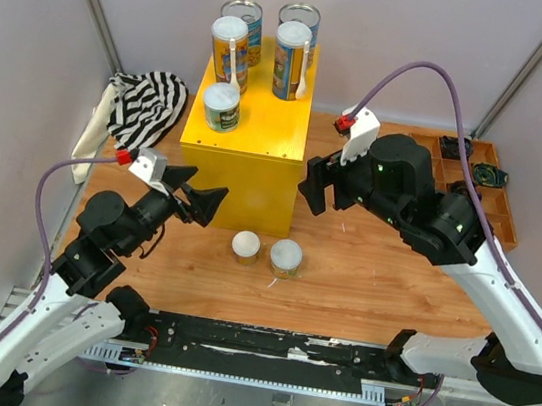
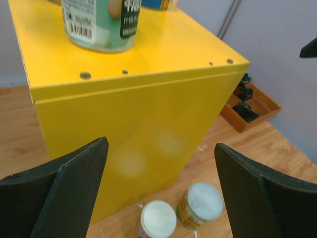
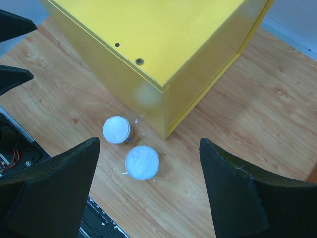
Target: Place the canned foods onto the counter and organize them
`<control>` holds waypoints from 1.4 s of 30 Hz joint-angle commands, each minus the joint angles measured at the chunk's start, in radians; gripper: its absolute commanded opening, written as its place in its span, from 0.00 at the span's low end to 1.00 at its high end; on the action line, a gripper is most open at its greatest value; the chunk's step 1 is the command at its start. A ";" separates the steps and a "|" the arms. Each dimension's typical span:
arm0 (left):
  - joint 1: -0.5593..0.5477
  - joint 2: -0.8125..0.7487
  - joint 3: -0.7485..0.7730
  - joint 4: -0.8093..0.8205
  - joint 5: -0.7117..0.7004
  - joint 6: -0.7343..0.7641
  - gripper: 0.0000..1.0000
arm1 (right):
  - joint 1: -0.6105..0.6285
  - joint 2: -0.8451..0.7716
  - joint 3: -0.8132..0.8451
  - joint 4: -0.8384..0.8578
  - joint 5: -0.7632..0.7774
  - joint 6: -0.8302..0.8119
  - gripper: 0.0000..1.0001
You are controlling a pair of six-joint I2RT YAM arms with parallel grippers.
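Five cans (image 1: 228, 48) stand on the yellow counter (image 1: 249, 141): four tall at the back, one short near its front left. Two short white-lidded cans (image 1: 246, 247) sit side by side on the wooden table (image 1: 362, 276), just in front of it. The left gripper (image 1: 206, 190) and the right gripper (image 1: 321, 188) flank the counter, fingers spread and empty.

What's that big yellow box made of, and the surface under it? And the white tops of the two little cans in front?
Yellow box: probably painted wood board; glossy, butted seam, screw heads on top. Tabletop: wood or wood-look laminate, visible grain. White lids: likely plastic, matte with a milky look.
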 commanded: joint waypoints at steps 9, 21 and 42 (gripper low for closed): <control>-0.172 -0.059 -0.178 0.021 -0.195 -0.089 0.92 | -0.008 -0.087 -0.138 0.011 0.055 0.066 0.83; -0.294 -0.023 -0.306 0.095 -0.313 -0.130 0.94 | -0.007 -0.204 -0.355 0.015 0.086 0.141 0.83; -0.305 0.062 -0.426 0.209 -0.324 -0.178 0.96 | -0.011 -0.211 -0.453 0.006 0.096 0.176 0.84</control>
